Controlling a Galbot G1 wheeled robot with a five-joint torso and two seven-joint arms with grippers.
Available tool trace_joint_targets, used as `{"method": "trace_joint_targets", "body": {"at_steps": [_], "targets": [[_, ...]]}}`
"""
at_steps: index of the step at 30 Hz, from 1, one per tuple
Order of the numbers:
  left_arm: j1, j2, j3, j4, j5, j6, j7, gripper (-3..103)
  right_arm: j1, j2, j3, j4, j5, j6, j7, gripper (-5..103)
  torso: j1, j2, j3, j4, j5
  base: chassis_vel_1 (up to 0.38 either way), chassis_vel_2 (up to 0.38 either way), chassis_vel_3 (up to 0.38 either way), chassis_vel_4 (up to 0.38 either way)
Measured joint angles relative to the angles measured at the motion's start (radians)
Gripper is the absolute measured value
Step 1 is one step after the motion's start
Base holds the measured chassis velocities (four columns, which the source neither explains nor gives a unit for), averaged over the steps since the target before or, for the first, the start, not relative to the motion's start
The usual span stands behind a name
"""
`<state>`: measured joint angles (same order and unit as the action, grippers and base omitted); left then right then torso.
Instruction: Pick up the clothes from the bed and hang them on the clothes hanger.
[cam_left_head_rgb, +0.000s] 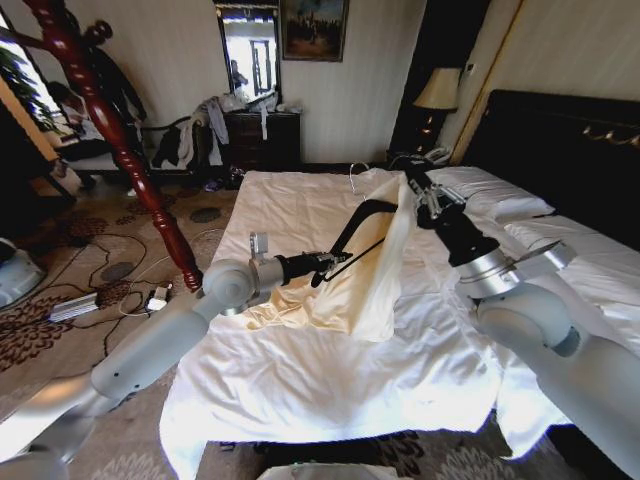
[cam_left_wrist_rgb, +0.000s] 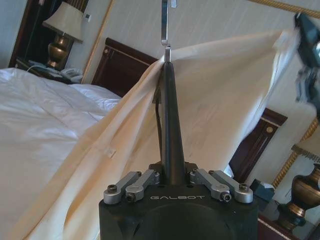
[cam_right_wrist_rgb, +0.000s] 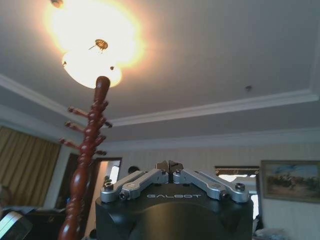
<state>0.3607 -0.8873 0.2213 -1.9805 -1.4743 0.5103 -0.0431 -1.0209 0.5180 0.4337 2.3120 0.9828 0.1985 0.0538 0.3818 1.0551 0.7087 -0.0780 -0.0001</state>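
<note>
pale cream-yellow fabric, the clothes (cam_left_head_rgb: 375, 270), hangs draped over the clothes hanger (cam_left_head_rgb: 362, 222) above the middle of the bed (cam_left_head_rgb: 300, 380), its lower folds pooling on the white duvet. the left gripper (cam_left_head_rgb: 322, 266) reaches in from the bed's left side and its fingers are closed tight on the end of one dark hanger arm; in the left wrist view the hanger (cam_left_wrist_rgb: 169, 130) rises straight out from between the clamped jaws, its silver hook at the top and the garment (cam_left_wrist_rgb: 215, 115) spread to either side of it. the right gripper (cam_left_head_rgb: 417, 192) is raised over the bed near the pillows, level with the top of the garment and just beside its upper edge; in the head view it cannot be told whether it touches the cloth. seen from its own wrist camera, the right gripper (cam_right_wrist_rgb: 169, 165) points up toward the ceiling with its fingertips pressed together and nothing visible between them. a reddish-brown wooden coat stand (cam_left_head_rgb: 120, 140) stands on the carpet to the left of the bed, well apart from the hanger.
</note>
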Motion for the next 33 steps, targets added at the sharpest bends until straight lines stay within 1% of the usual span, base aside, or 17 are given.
{"method": "trace_joint_targets", "body": {"at_steps": [9,13,15,17,19,20,24,28,33], "targets": [[-0.005,-0.008,0.0,-0.008,0.015,-0.001,-0.004,19,-0.036,0.018,-0.111,-0.004,-0.091,0.012,-0.067,0,0.0,0.0,0.0,0.0001,0.0,0.0,0.0,0.0,0.0],[-0.007,-0.004,-0.009,-0.013,0.015,-0.001,-0.005,19,-0.052,0.022,-0.122,-0.011,-0.101,0.019,-0.09,0,0.0,0.0,0.0,0.0001,0.0,0.0,0.0,0.0,0.0],[-0.008,0.003,-0.02,-0.015,0.012,-0.002,-0.005,19,-0.081,0.02,-0.117,-0.018,-0.113,0.03,-0.128,0,0.0,0.0,0.0,0.0002,0.0,0.0,0.0,0.0,0.0],[-0.009,0.006,-0.024,-0.015,0.011,-0.002,-0.005,19,-0.091,0.019,-0.113,-0.02,-0.118,0.034,-0.14,0,0.0,0.0,0.0,0.0002,-0.0001,0.0,0.0,0.0,0.0],[-0.014,0.018,-0.035,-0.019,0.008,-0.002,-0.005,19,-0.138,0.014,-0.106,-0.03,-0.154,0.052,-0.202,0,0.0,0.0,0.0,0.0001,0.0,0.0,0.0,0.0,0.0],[-0.014,0.018,-0.035,-0.019,0.008,-0.002,-0.005,19,-0.138,0.014,-0.106,-0.03,-0.154,0.052,-0.202,0,0.0,0.0,0.0,0.0001,0.0,0.0,0.0,0.0,0.0],[-0.027,0.04,-0.056,-0.03,-0.01,-0.003,-0.006,19,-0.191,0.014,-0.104,-0.04,-0.21,0.068,-0.262,0,0.0,0.0,0.0,0.0,0.0,0.0,0.0,0.0,0.0],[-0.032,0.061,-0.062,-0.04,-0.021,-0.004,-0.009,19,-0.193,0.018,-0.108,-0.049,-0.233,0.071,-0.272,0,0.0,0.0,0.0,0.0001,0.0,0.0,0.0,0.0,0.0],[-0.028,0.089,-0.067,-0.059,-0.022,-0.006,-0.01,19,-0.179,0.026,-0.118,-0.051,-0.243,0.071,-0.263,0,0.0,0.0,0.0,0.0002,-0.0001,0.0,0.0,0.0,0.0]]}}
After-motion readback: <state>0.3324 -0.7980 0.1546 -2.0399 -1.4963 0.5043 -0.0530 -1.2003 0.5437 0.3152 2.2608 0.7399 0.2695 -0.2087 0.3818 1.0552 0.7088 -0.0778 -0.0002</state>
